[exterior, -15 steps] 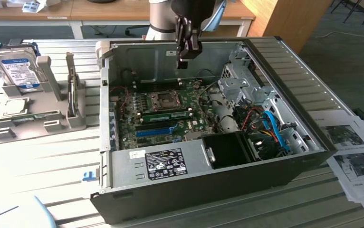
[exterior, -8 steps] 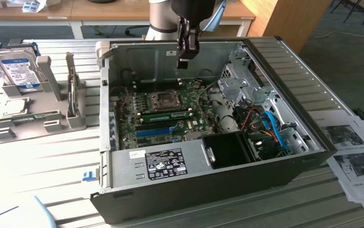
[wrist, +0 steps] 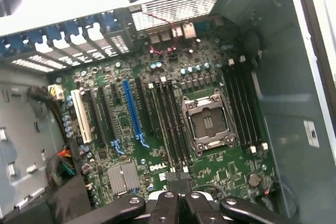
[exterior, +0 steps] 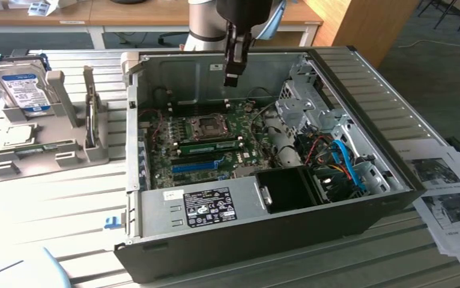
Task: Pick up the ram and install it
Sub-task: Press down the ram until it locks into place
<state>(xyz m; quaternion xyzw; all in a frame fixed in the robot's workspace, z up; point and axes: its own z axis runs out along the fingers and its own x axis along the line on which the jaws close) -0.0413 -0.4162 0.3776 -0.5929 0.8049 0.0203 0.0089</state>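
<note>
Green board, black hand (exterior: pixel 232 81) above the open case (exterior: pixel 358 78).
Fingers together, no ram gripped; one stick (exterior: pixel 208 145) sits slotted. Seemingly the install stage; any push needs square alignment.

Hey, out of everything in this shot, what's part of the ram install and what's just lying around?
Part of the job:
ram, the green stick on the motherboard
gripper, over the open computer case

Just lying about:
hard drive
grey holder
printed sheets
</note>
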